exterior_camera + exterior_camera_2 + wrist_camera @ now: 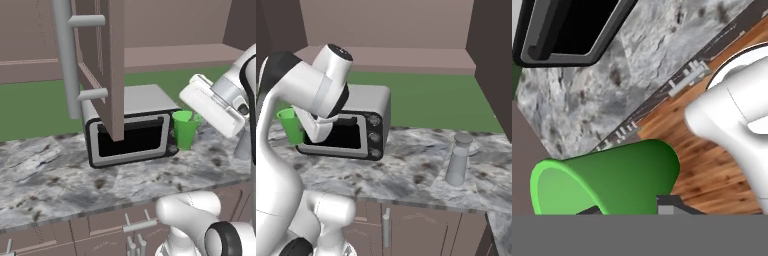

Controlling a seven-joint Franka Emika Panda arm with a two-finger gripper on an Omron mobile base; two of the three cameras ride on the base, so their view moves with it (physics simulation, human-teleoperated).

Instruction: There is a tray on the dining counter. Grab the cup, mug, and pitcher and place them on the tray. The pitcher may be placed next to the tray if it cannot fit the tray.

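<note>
Cup in the tool, beside the toaster oven

My tool stands narrow, closed on the rim wall of the bright green handleless tumbler. In the hand view one dark fingertip shows inside the tumbler's mouth and the other against its outer side. The tumbler lies across the bottom of that view, with its open mouth at the left and its tapered base pointing right over the brown wooden plank floor.

In the left base view the tumbler sits just beside the right end of the silver toaster oven, with my white hand coming down onto its rim from the right. I cannot tell whether its base touches the grey-white marbled stone table.

The toaster oven stands on that table with its dark glass door facing me and its knobs on the right. Well apart from it, further right along the table, the tall pale grey translucent pitcher stands upright.

Above the oven's left half hangs an open reddish-brown cabinet door with a long grey bar handle. Behind the table runs a green wall band.
</note>
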